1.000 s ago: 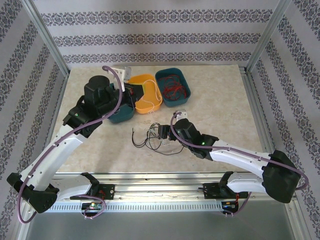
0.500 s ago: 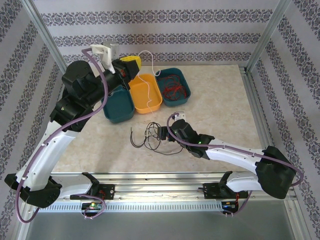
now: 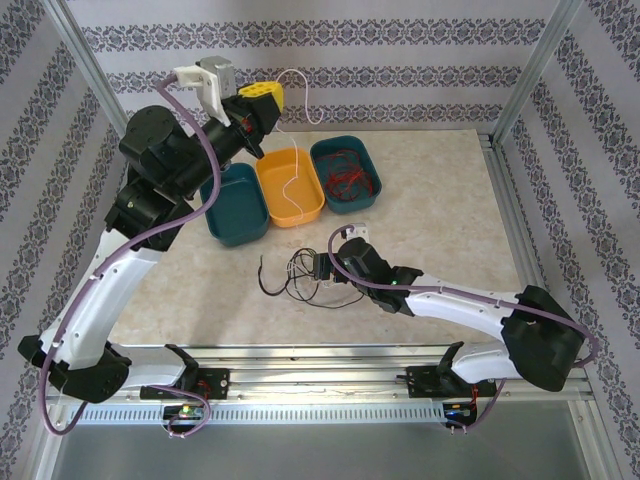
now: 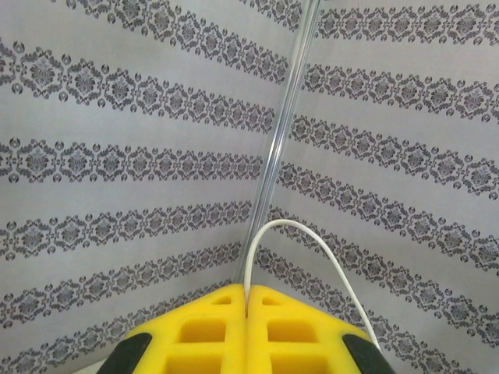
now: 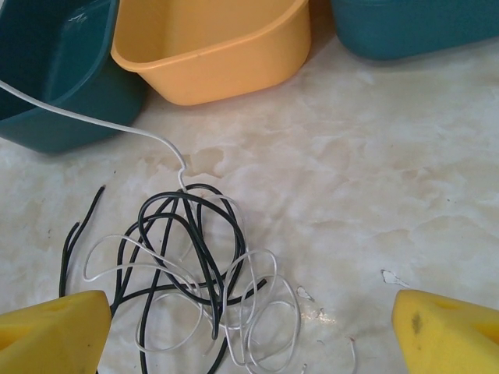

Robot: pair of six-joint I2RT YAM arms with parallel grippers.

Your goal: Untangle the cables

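- Left arm [image 3: 100, 290] and right arm [image 3: 465, 305]: slim white links between bulky black joint housings.
- Lilac cables [image 3: 207, 165] trail along both arms.
- Fingers [image 4: 210, 331] of yellow, moulded with recessed pockets and black-trimmed at the base.

Smooth plastic tray [image 5: 210, 54], plastic-coated cables [image 5: 189, 269]

Place: a robot test cell, lab-like.
Walls: patterned paper panels [image 3: 330, 80] set in an aluminium frame [image 3: 97, 85].
Bench: marble-look tabletop [image 3: 440, 210], metal mounting rail [image 3: 320, 385] along the near edge.
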